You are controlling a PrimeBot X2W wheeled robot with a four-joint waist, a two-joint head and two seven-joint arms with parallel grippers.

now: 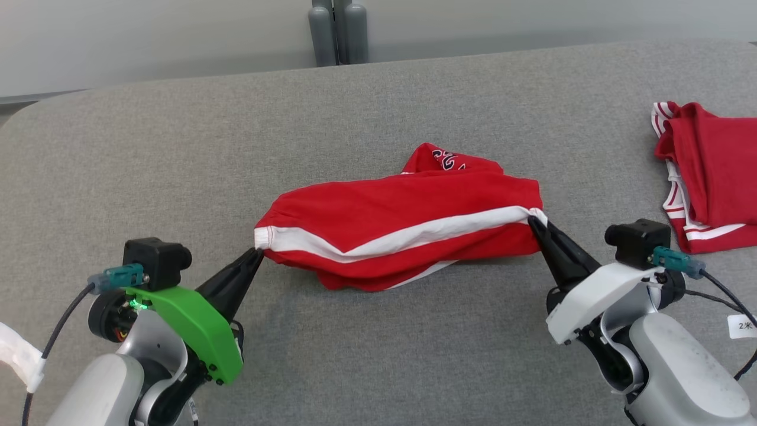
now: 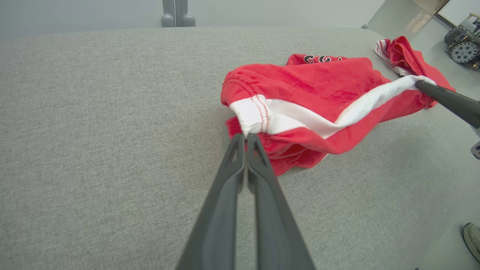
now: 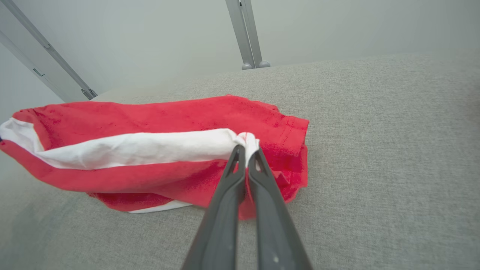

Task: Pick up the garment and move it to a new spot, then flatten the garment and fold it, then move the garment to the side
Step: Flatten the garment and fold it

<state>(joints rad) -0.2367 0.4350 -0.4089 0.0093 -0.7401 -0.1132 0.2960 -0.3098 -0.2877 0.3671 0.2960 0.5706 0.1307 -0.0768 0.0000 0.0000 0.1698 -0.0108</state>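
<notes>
The garment (image 1: pixel 402 219) is red with white stripes and dark lettering, bunched in the middle of the grey padded table (image 1: pixel 378 355). My left gripper (image 1: pixel 257 253) is shut on its white-trimmed left end, pinching the white hem (image 2: pixel 252 119) at the fingertips. My right gripper (image 1: pixel 531 220) is shut on the white stripe at the right end, where the cloth (image 3: pixel 150 146) bunches between the tips (image 3: pixel 245 147). The cloth is drawn out between the two grippers, partly raised off the table, its lower folds sagging onto the surface. The right gripper's dark fingers (image 2: pixel 446 99) also show in the left wrist view.
A second red and white garment (image 1: pixel 709 177) lies folded at the table's right edge. Grey posts (image 1: pixel 337 32) stand behind the far edge. A shoe (image 2: pixel 472 240) and a wheeled device (image 2: pixel 463 47) are on the floor past the table's right side.
</notes>
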